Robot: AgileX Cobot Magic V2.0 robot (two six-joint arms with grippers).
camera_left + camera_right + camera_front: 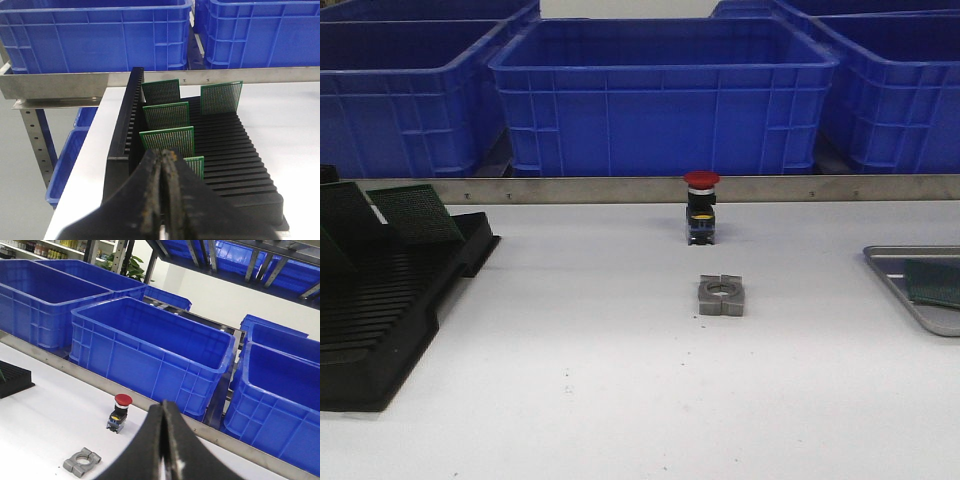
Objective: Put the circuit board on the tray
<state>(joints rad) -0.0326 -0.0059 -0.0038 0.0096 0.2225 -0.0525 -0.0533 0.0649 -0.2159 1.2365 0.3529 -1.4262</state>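
The grey metal tray [892, 285] lies at the table's right edge, and one green circuit board [932, 282] rests flat on it. Several more green circuit boards [167, 141] stand upright in the slots of the black rack [235, 160] at the left [380, 300]. My left gripper [162, 155] hovers back from the rack's near end, shut with nothing between its fingers. My right gripper [162, 407] hangs above the table, also shut and empty. Neither gripper shows in the front view. The right wrist view does not show the tray.
A red push-button switch [701, 205] stands mid-table, with a grey metal clamp block [721, 295] in front of it. Big blue crates [660, 95] line the back behind a metal rail [620, 189]. The table's left edge [75, 200] runs beside the rack.
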